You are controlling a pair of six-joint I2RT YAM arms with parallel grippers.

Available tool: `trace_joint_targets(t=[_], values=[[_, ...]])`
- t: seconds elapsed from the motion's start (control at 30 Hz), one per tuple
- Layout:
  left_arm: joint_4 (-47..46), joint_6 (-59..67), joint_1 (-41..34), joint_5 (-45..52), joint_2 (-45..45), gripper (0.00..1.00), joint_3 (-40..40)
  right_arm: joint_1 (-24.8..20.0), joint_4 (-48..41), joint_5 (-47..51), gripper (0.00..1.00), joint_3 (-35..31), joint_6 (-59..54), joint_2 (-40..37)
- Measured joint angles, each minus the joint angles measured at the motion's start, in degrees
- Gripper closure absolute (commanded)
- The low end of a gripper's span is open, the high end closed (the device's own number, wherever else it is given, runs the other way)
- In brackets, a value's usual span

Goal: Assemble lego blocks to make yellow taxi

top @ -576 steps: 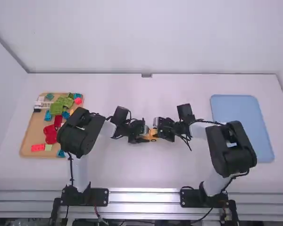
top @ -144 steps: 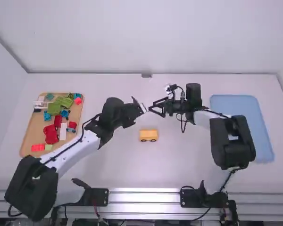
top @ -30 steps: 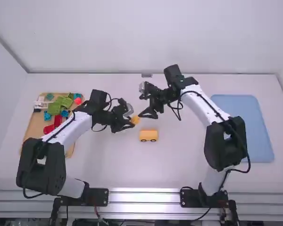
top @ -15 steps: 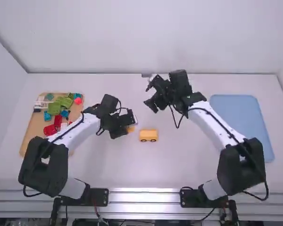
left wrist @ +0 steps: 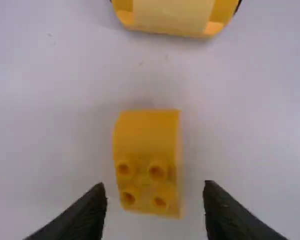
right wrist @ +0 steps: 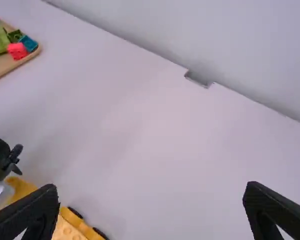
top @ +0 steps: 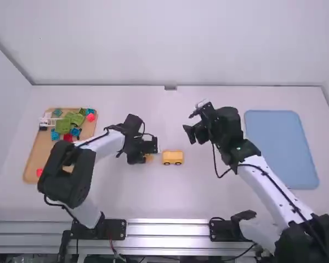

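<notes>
"What is shown in the high view?"

"The left pincer (top: 148, 155) is held low over the tabletop (top: 170, 200), and a yellow curved block (top: 148, 158) is partly covered by it. Just beside it, farther right, a yellow car body (top: 172, 156) with black wheels is set down."

"And the right pincer (top: 188, 124)?"

"It is held beyond the car body and a little to its right. At far left, green blocks (top: 63, 126), red pieces (top: 68, 137) and a white ladder-like piece (top: 54, 122) are kept on a wooden tray (top: 31, 167); at far right a blue tray (top: 281, 142) is placed."

"In the left wrist view, is anything gripped?"

"Nothing. The left pincer (left wrist: 154, 197) is spread, with the curved block, four studs showing, between its fingers but untouched. Part of the car body is seen near it."

"And in the right wrist view?"

"The right pincer (right wrist: 150, 200) is parted wide, and nothing is held. Studs can be seen on the car body, and the left pincer is seen near the curved block."
</notes>
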Motion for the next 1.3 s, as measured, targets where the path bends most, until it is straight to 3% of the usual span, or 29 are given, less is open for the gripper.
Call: trace_joint_targets(t=[0.13, 0.17, 0.3, 0.33, 0.4, 0.43, 0.47, 0.6, 0.77, 0.8, 1.0, 1.3], values=[[1.5, 1.5, 0.0, -1.9, 1.5, 0.50, 0.0, -1.5, 0.5, 0.1, 0.02, -2.1, 2.4, -1.7], [1.3, 2.0, 0.0, -2.4, 2.0, 0.42, 0.0, -1.7, 0.9, 0.2, 0.02, -2.4, 3.1, -1.7], [3.0, 2.0, 0.0, -3.1, 2.4, 0.37, 0.0, -1.7, 1.3, 0.2, 0.02, -2.7, 3.7, -1.7], [3.6, 1.8, 0.0, -3.2, 2.3, 0.33, 0.0, -1.7, 1.4, 0.2, 0.02, -2.7, 3.8, -1.7], [4.4, 0.8, 0.0, -3.3, 2.3, 0.11, 0.0, -1.7, 1.9, 0.2, 0.02, -2.7, 3.8, -1.7], [4.5, 0.8, 0.0, -3.3, 2.3, 0.10, 0.0, -1.7, 2.0, 0.2, 0.02, -2.7, 3.6, -1.7], [4.5, 0.0, 0.0, -3.3, 2.2, 0.01, 0.0, -1.7, 2.4, 0.2, 0.02, -2.7, 3.7, -1.7], [3.4, -0.9, 0.5, 0.4, -0.5, 0.01, 0.0, -1.7, 2.9, 0.2, 0.02, -2.7, 3.8, -1.7], [0.6, 3.2, 6.7, 13.7, -5.0, 0.01, 0.0, -2.2, 2.8, 0.2, 0.02, -2.7, 3.9, -1.7], [2.5, 5.1, 10.3, 19.6, -5.2, 0.01, -0.3, -2.3, 2.7, 0.2, 0.02, -2.7, 3.7, -1.7], [15.9, 4.7, 21.3, 32.7, -4.9, 0.01, -8.4, -2.6, 2.5, 0.2, 0.02, -2.7, 3.6, -1.7], [30.3, 0.2, 23.1, 41.2, -3.5, 0.01, -19.1, -2.8, 2.9, 0.2, 0.02, -2.7, 2.8, -1.3]])
